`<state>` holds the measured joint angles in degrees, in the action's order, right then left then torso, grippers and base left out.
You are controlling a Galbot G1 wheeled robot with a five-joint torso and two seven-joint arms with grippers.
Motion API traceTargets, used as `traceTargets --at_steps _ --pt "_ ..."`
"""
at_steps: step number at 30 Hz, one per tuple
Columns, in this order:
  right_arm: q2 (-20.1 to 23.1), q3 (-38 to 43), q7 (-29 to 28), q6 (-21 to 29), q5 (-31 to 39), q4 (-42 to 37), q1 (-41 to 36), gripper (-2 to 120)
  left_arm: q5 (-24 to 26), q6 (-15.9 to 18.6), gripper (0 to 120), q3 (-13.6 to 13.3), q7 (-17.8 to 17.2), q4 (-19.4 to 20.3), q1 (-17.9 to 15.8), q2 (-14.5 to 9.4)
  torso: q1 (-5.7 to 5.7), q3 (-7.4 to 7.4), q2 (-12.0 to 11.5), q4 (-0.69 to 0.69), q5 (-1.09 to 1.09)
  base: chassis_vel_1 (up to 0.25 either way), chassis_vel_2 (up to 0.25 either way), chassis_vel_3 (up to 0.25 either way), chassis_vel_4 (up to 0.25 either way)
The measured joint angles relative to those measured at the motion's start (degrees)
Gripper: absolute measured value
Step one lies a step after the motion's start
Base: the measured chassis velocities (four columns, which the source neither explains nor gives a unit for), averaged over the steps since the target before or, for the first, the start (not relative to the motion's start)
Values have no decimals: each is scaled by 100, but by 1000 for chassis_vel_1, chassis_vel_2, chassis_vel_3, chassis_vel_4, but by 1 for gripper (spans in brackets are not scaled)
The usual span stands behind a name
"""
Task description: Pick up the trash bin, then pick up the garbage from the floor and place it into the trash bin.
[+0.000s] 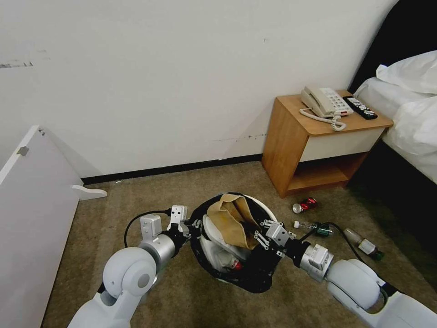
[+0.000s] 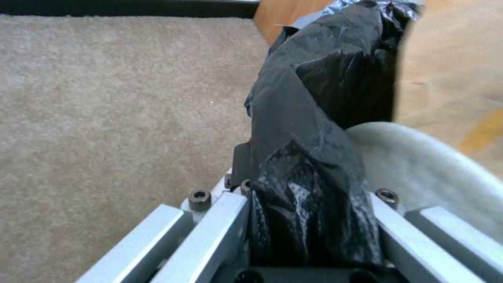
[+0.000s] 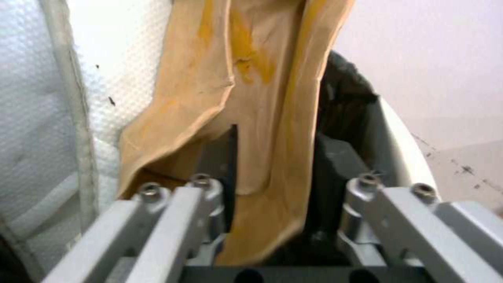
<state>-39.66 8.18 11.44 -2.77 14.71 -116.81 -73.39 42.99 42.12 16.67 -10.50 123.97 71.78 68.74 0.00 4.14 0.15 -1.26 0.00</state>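
left pincer (image 1: 190,226): closed on the bag-lined rim of the trash bin (image 1: 268,210), lower centre of the head view.
right pincer (image 1: 260,233): partly open around the brown paper bag (image 1: 233,218), at the bin's right rim.
brown paper bag: inside the bin, sticking up above white slippers (image 1: 214,248).
floor garbage: red can (image 1: 305,205) and two plastic bottles (image 1: 314,226), right of the bin, on the carpet (image 1: 136,200).
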Motion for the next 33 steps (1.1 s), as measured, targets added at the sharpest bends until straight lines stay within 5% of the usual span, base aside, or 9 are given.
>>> traceTargets --at_steps 18,33 --pt "201 386 15 -36 140 -270 -131 99 -301 0 4 -6 -94 -145 33 28 0 0 0 0 0 0 0 0 0" --pt "241 763 33 -106 222 -431 -219 100 -329 2 4 22 -518 -54 99 4 0 0 0 1 0 0 0 0 0"
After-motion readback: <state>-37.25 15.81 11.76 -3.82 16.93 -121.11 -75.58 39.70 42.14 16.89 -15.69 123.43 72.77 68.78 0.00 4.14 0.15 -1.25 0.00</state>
